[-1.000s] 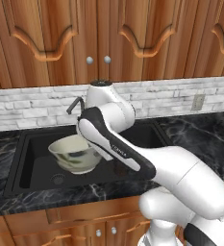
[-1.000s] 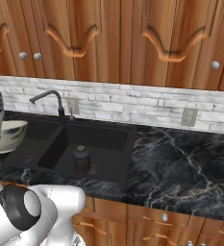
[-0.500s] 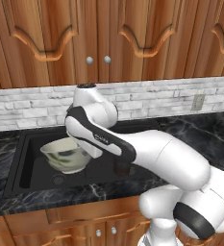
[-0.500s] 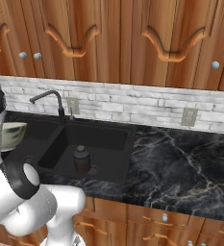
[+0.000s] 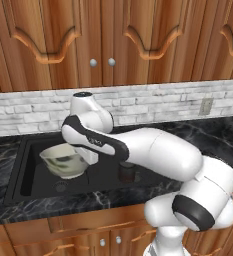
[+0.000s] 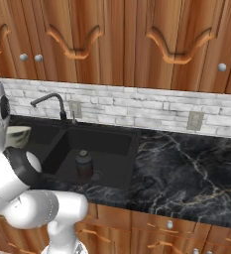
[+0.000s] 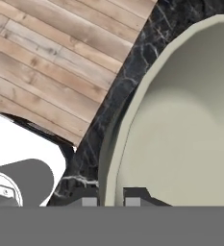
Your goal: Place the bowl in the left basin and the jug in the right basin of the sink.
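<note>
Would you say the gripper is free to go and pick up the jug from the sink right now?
Probably not yet: the gripper is shut on the rim of the bowl, held over the left basin. The jug stands uncovered in the right basin, open from above.

A: Item one, wall units?
B: Upper cabinets (image 5: 113,35), warm brown wood, arched panel doors, round silver knobs (image 5: 93,62), running the full far wall.
A: Below them?
B: Backsplash (image 6: 137,106), pale grey-white brick; one outlet plate (image 6: 195,120) toward the right.
A: Work surface?
B: Countertop (image 6: 186,168), black marble with white veining, widest on the right.
A: Lower storage?
B: Base cabinets (image 6: 151,225), matching wood, same silver knobs.
A: Floor?
B: Wood plank floor (image 7: 51,62), light brown, seen in the hand view.
</note>
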Motion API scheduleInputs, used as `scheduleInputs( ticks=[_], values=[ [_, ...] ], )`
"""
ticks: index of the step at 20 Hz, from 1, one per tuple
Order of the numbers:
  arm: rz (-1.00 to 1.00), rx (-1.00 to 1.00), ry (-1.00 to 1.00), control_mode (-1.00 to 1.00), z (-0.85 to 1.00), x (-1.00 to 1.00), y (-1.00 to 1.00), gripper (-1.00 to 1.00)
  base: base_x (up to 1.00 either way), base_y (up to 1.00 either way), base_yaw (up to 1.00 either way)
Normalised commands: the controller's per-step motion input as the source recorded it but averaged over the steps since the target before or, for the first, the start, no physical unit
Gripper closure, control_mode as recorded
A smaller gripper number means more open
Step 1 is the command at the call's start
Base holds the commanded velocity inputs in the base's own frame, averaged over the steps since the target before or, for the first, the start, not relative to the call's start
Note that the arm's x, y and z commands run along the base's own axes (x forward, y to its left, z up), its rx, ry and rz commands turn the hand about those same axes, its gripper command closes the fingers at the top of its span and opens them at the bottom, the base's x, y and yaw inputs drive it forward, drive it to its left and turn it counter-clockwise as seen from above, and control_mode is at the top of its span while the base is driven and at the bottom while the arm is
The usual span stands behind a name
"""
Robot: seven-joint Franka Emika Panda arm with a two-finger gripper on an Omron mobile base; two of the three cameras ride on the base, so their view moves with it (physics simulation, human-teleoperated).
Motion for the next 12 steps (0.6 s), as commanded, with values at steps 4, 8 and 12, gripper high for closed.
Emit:
scheduleInputs(
  ticks=[4,8,12],
  values=[
    [-0.05,0.00,-0.08,-1.00,-0.28,0.33,0.16,1.00,0.00,0.00,0.00],
    [-0.05,0.00,-0.05,-1.00,-0.32,0.34,0.19,1.00,0.00,0.00,0.00],
    [-0.04,0.00,-0.01,-1.00,-0.33,0.36,0.18,1.00,0.00,0.00,0.00]
  ],
)
